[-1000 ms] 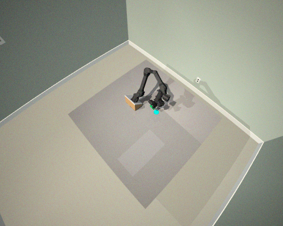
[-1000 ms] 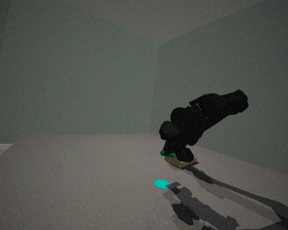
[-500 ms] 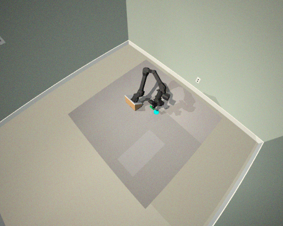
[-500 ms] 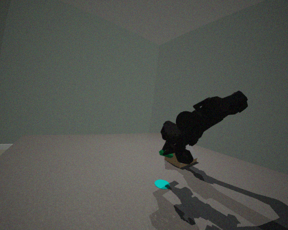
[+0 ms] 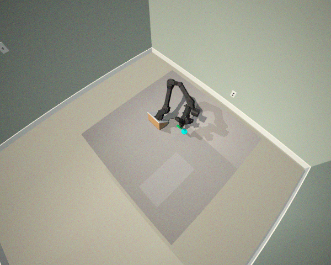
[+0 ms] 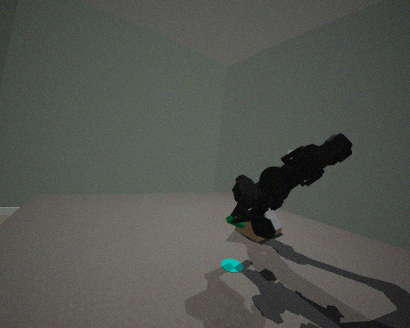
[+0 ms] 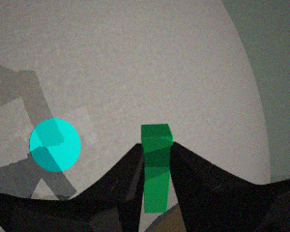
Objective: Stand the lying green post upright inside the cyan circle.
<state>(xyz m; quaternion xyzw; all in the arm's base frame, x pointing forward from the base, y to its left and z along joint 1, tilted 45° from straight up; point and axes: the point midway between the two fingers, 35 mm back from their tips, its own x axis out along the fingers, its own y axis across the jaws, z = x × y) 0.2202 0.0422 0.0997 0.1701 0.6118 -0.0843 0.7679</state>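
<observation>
The green post [image 5: 178,126] [image 6: 229,219] [image 7: 157,188] is held between the fingertips, off the surface. It is not upright: in the exterior view it lies closer to level than to vertical, slightly tilted. My gripper [image 5: 181,126] [image 6: 234,221] [image 7: 156,149] is shut on it; the dark fingers hide part of its sides. The cyan circle [image 5: 184,131] [image 6: 231,265] [image 7: 55,145] lies flat on the surface, with shadows across it. In the wrist view it is left of the post, and in the top view it is just below and right of the post.
A brown wedge with a pale sloping top [image 5: 154,121] [image 6: 247,231] [image 7: 170,223] stands at the arm's base, behind the post in the exterior view. The arm [image 5: 167,95] [image 6: 286,176] arches up from it. A lighter rectangle [image 5: 167,179] shows on the grey floor area.
</observation>
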